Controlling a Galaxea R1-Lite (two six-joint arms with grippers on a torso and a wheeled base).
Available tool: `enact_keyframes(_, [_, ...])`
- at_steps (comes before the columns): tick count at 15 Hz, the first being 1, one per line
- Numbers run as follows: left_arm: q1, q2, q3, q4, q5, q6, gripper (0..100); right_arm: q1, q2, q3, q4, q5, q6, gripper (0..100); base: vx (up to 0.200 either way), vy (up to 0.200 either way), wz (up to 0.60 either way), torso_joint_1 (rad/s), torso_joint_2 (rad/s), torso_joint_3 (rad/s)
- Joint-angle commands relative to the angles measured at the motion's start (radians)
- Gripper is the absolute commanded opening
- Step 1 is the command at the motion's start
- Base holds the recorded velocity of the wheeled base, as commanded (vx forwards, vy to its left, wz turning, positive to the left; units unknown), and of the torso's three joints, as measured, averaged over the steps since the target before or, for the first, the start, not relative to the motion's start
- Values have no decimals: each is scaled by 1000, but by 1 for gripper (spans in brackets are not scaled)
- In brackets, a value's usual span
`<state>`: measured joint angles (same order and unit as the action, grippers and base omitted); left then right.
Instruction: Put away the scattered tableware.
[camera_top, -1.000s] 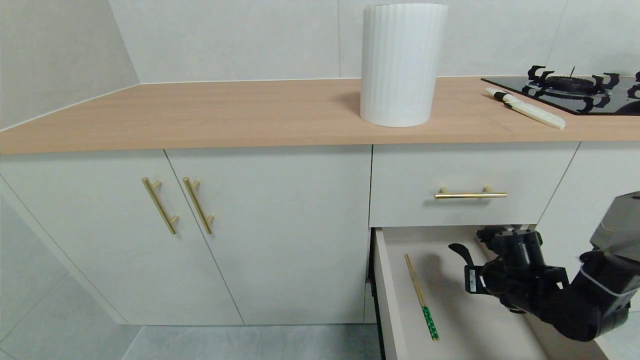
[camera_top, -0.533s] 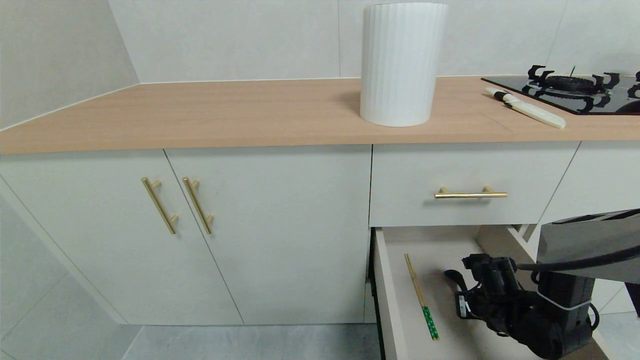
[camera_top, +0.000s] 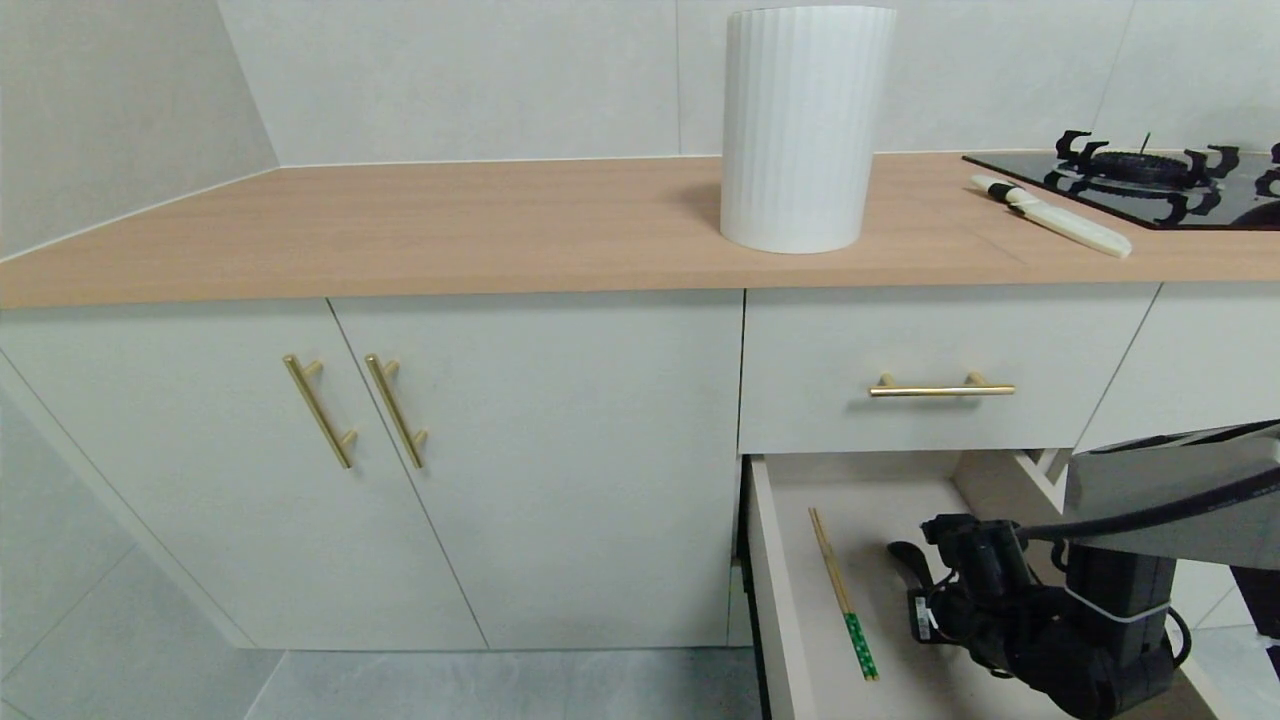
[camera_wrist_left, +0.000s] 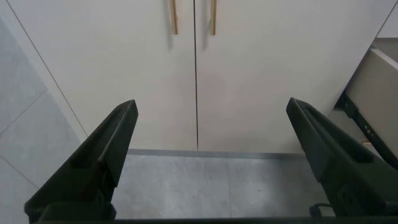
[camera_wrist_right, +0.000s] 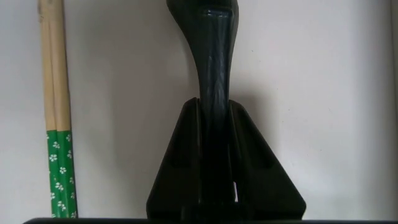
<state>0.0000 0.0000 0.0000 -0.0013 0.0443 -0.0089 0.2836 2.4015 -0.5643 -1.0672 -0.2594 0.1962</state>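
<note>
Though mostly pale, green-ended chopsticks (camera_top: 842, 598)

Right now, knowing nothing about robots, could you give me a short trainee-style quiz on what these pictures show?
1. True or false: the chopsticks lie inside the open drawer.
2. What is the right gripper shut on? A: a black spoon. B: a white cup. C: a metal fork.
3. Fill the gap: the white knife lies on the counter next to the ____.

Key: 1 true. 2 A. 3 stove.
</note>
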Motion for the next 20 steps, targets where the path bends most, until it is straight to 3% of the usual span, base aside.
enact_keyframes(1, [0, 0, 0, 0, 0, 0, 100, 0, -1, 0, 0, 0, 0, 0, 0, 0, 0, 0, 0, 0])
enact_keyframes(2, [0, 0, 0, 0, 0, 0, 100, 0, -1, 0, -2, 0, 0, 100, 0, 0, 0, 0, 0, 0])
enact_keyframes(9, [0, 0, 0, 0, 0, 0, 100, 0, -16, 4, -3, 0, 3, 100, 0, 0, 0, 0, 0, 0])
enact_keyframes(14, [0, 0, 0, 0, 0, 0, 100, 0, -288, 96, 30, 17, -1, 100, 0, 0, 0, 0, 0, 0])
enact_keyframes(18, [0, 0, 0, 0, 0, 0, 100, 14, -607, 87, 332, 60, -9, 100, 0, 0, 0, 0, 0, 0])
enact_keyframes(20, [0, 0, 0, 0, 0, 0, 100, 63, -785, 53, 546, 88, -17, 100, 0, 0, 0, 0, 0, 0])
